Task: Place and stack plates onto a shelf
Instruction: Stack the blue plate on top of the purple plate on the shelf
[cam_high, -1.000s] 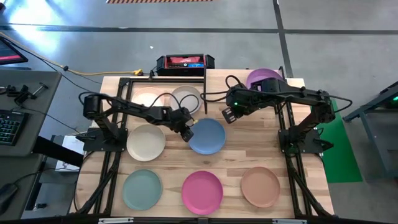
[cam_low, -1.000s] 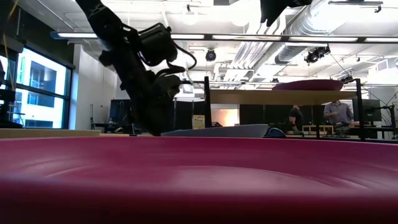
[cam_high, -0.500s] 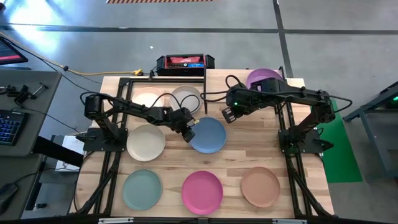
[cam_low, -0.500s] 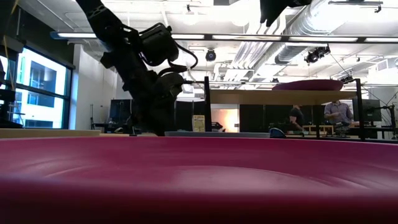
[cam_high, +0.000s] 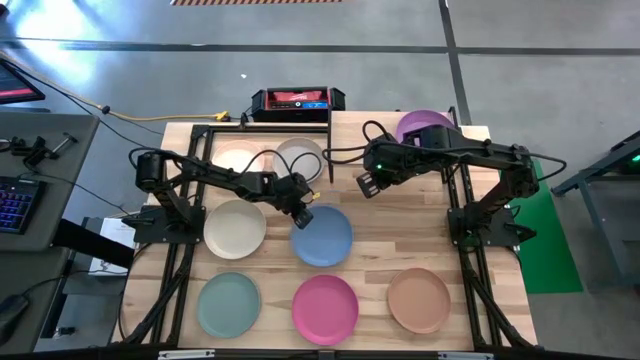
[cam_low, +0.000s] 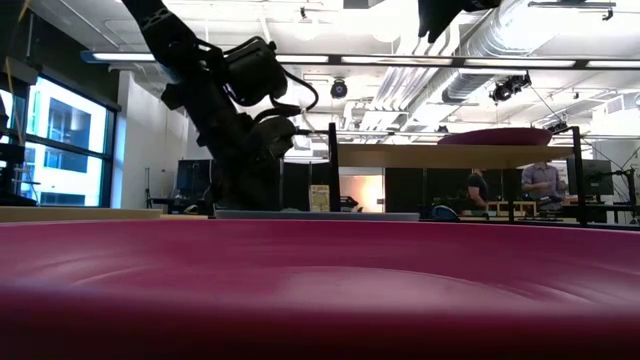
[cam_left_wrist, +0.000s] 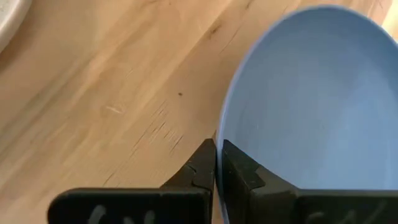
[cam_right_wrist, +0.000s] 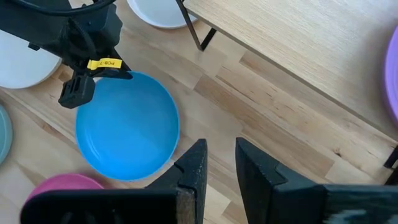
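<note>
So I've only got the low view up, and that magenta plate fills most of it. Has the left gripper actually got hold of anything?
Observer: Yes. The left gripper is shut on the near rim of the blue plate, as the left wrist view shows.
Operator: And where is that plate on the table?
Observer: In the middle row, to the right of the cream plate.
Operator: Is the right gripper busy?
Observer: No. The right gripper hangs above the table near the shelf, fingers apart and holding nothing.
Operator: Anything on the shelf?
Observer: The purple plate sits at its right end.
</note>
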